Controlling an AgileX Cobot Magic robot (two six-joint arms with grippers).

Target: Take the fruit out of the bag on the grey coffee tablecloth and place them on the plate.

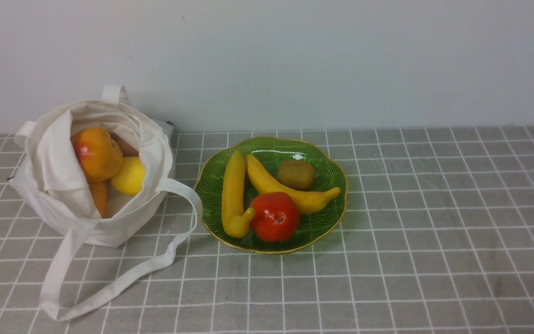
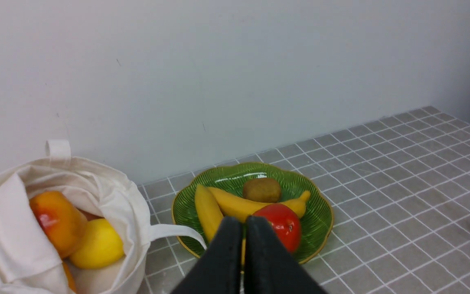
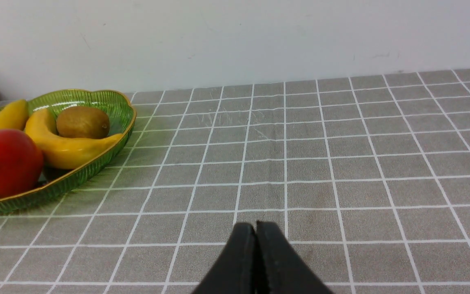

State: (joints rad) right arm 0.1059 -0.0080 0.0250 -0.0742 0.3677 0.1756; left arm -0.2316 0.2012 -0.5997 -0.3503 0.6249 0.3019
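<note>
A: How will the fruit handle?
B: The peach point(image 1: 96, 154) and lemon point(image 1: 129, 175) sit in the bag point(image 1: 54, 153) near the table's far-left corner. They look glossy, light and slippery, so the robot should pinch each across its middle. The soft cloth will likely sag.
A: Room?
B: The tablecloth point(image 1: 434, 222) lies open toward the right edge, but the plate point(image 1: 327, 171) is crowded. The left gripper point(image 2: 244, 222) and right gripper point(image 3: 255, 226) have their jaws pressed together, holding nothing.

The bag point(image 1: 54, 162) is soft, matt cream cloth. The grey coffee tablecloth point(image 1: 434, 232) is matt woven fabric. The plate point(image 1: 327, 157) is glossy translucent green glass, ribbed, with a gold rim. The peach point(image 1: 96, 154), lemon point(image 1: 129, 176) and red fruit point(image 1: 275, 216) shine like smooth plastic; the kiwi point(image 1: 296, 174) looks dull and rough.
</note>
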